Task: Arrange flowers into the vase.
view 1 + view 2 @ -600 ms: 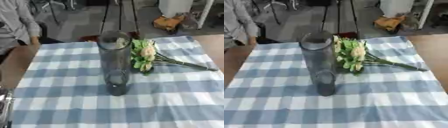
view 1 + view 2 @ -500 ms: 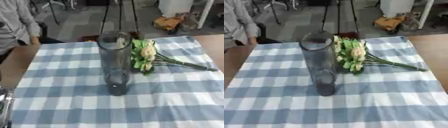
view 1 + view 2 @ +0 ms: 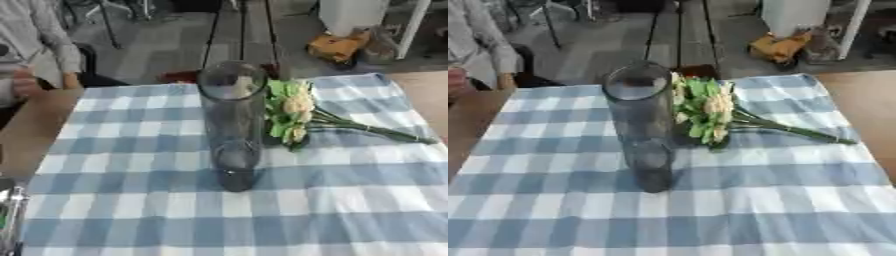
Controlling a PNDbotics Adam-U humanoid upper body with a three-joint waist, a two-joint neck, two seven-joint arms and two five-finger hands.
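A tall clear glass vase (image 3: pixel 232 125) stands upright near the middle of a blue-and-white checked cloth (image 3: pixel 131 200). Nothing shows inside it. A bunch of flowers (image 3: pixel 710 112) with cream blooms and green leaves lies flat on the cloth just right of the vase. The blooms lie close to the vase and the green stems (image 3: pixel 807 132) point away to the right. A silvery-black part of my left hand (image 3: pixel 9 210) shows at the lower left edge of the left eye view, well away from the vase. My right hand is in no view.
The cloth covers a brown wooden table whose bare top (image 3: pixel 429 90) shows at the right and the left (image 3: pixel 26 130). Beyond the far edge, black stand legs (image 3: pixel 236 30) and an orange-yellow object (image 3: pixel 337 45) are on the floor.
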